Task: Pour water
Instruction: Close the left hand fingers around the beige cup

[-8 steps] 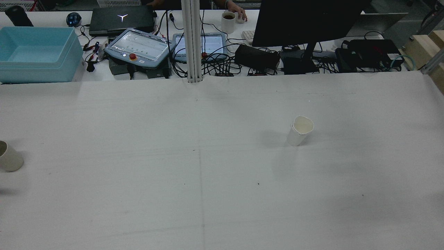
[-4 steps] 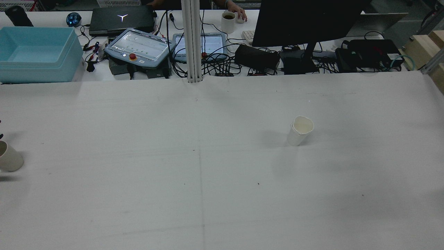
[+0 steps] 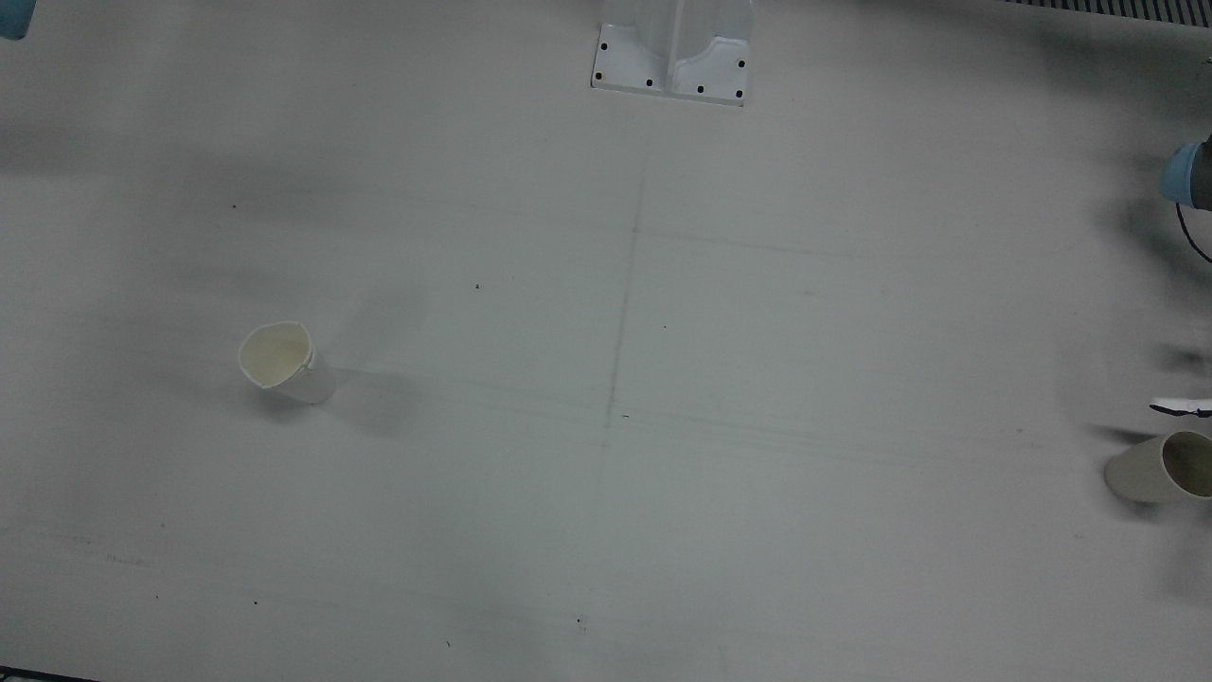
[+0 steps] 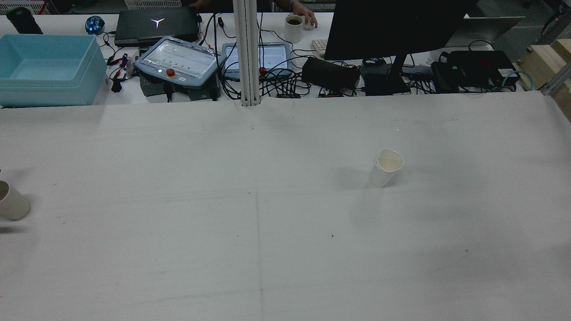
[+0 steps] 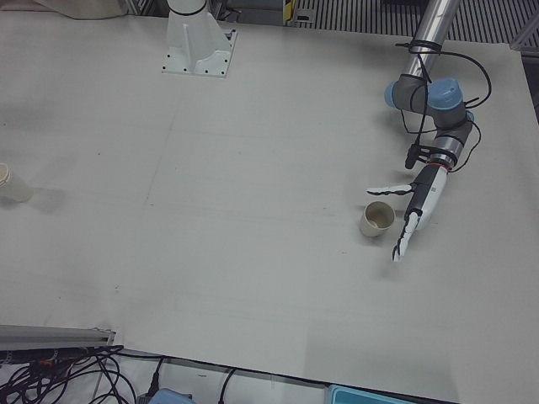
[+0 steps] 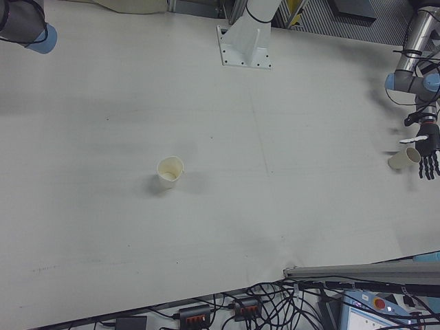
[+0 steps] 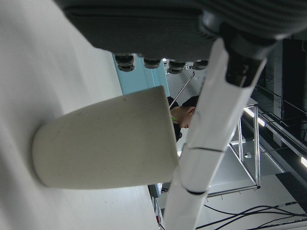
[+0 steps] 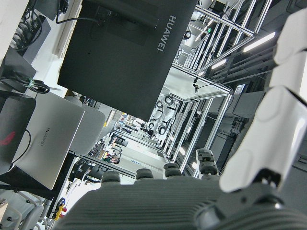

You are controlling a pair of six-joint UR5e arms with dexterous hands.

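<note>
Only the left-front view shows the left hand (image 5: 418,206) whole: its fingers (image 5: 402,243) are spread apart and hold nothing, with the beige cup (image 5: 376,220) just beside them on the side toward the desk's middle. The topmost finger reaches out above the cup's rim; whether it touches cannot be told. The left hand view adds a close look: the beige cup (image 7: 105,143) stands upright on the desk (image 7: 29,72) with one white finger (image 7: 211,139) alongside its rim. The right-front view catches the same hand (image 6: 427,152) at its far edge, fingers hanging apart next to the cup (image 6: 403,159). The front view shows only a white fingertip (image 3: 1184,407) above the cup (image 3: 1160,468), and the rear view shows the cup (image 4: 12,201) cut by the frame edge, with no hand.

Well apart from these fingers, across the desk's centre seam, the white cup (image 5: 12,184) stands upright and alone, its rim dented (image 3: 284,362) (image 4: 385,168) (image 6: 169,172). The bare desk (image 3: 606,379) lies open between the two cups.

The right hand appears only in its own view (image 8: 201,191), raised and aimed at a monitor (image 8: 124,52) and racks; its finger (image 8: 273,115) holds nothing visible, and how far the fingers are spread cannot be told.
</note>
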